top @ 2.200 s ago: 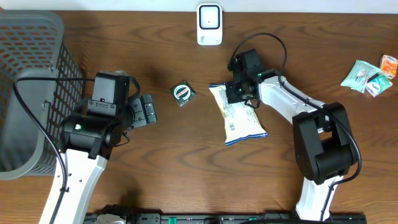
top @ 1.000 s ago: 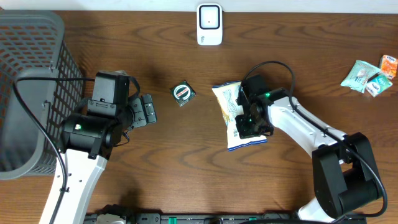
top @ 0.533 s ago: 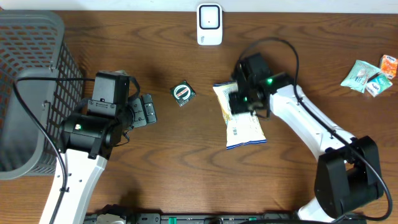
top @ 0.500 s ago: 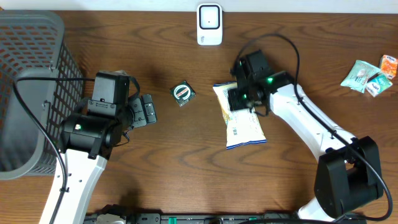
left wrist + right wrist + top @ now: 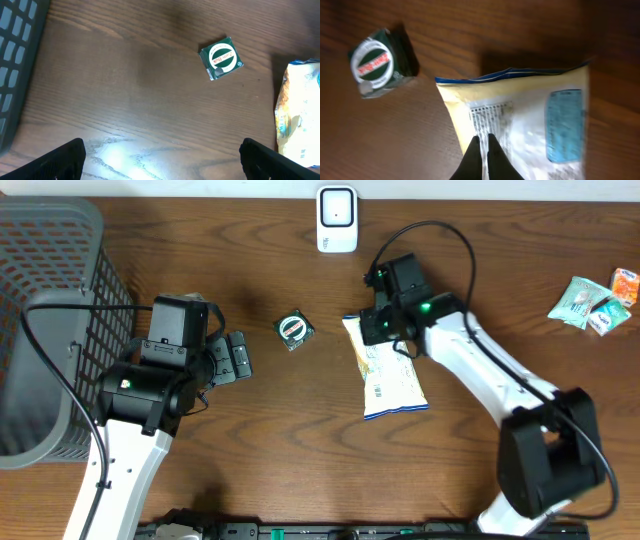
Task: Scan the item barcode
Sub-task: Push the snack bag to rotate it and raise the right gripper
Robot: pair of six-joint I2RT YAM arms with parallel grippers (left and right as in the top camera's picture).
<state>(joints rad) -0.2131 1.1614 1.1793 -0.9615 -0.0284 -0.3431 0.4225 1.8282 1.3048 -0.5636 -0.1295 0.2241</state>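
1. Right gripper [image 5: 483, 139]: the fingers are pressed together. The tips are set over the top end of the bag [image 5: 393, 380], at a printed block that is too blurred to be read as a barcode. Film is not pinched between them; it cannot be told whether it is touched.
2. Bag: it is laid flat on the table [image 5: 300, 440], printed face up. Its long axis runs from the top end, under the right gripper, back toward the robot's side of the table, tilted slightly. The greater part of the bag is thus placed behind the gripper, on the robot's side.
3. Scanner [image 5: 337, 220]: it is placed at the far edge, beyond the bag's top end and a little to the left of the right gripper. It is well apart from the bag, with bare wood between. The coming move is judged to depend on this: the bag must be carried forward and leftward along roughly its own long axis, with the printed face turned to the scanner.
4. Green packet [image 5: 294, 330]: it is placed left of the bag, apart from it and clear of the line to the scanner.
5. Left gripper [image 5: 238, 356]: the fingers are spread wide and nothing is held. It is placed beyond the green packet, well apart from the bag, so the right arm is by far the nearer.
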